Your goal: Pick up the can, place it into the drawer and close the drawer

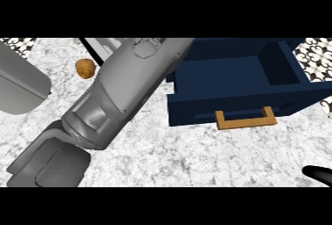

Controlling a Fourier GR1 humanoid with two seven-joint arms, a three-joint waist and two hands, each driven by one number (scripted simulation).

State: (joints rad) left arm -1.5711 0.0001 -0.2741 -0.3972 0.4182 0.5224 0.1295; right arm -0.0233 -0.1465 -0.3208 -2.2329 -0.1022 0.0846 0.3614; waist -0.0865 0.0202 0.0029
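Probably a kitchen: speckled stone counter (pixel 194 158), navy drawer (pixel 224 74), patterned tiles (pixel 319 50) behind.

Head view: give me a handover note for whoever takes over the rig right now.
Left hand: out of view; its forearm stretches across the counter past the top edge.
Right hand: only a sliver at the lower right.
Drawer: open, handle toward the robot.
Can: not visible, none in the drawer's visible part.
Left to do: get the can in, close the drawer.

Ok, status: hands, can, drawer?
Left forearm runs up past the top edge, hand out of view. Right hand barely in at lower right. Can not visible. Drawer open; forearm overlaps its left corner.
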